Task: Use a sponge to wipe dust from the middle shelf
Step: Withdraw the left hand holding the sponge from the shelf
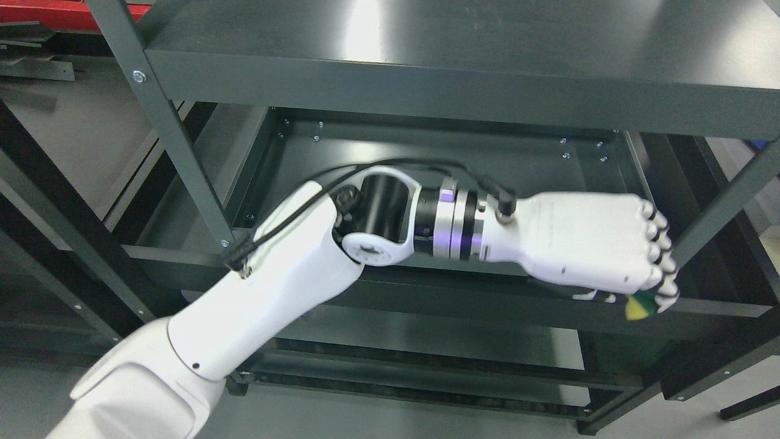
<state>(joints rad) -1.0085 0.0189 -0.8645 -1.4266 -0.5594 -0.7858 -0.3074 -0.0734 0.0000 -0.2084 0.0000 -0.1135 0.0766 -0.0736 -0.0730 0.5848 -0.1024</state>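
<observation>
Left hand [600,244], back facing up, fingers [661,253] curled down and clamped on the sponge [638,306]; only a yellow-and-green corner of it shows below the fingertips. Hand is in front of the right end of the middle shelf [426,152], sponge at the shelf's front lip, just inside the right front post [725,207]. Whether the sponge presses on the surface cannot be told. Judgement: open whether a wiping stroke is in hand or the sponge is only being carried. Bare shelf lies behind and to the hand's left. Next move likely calls for a sweep leftward with steady downward pressure, wrist clear of the upper shelf [463,73].
</observation>
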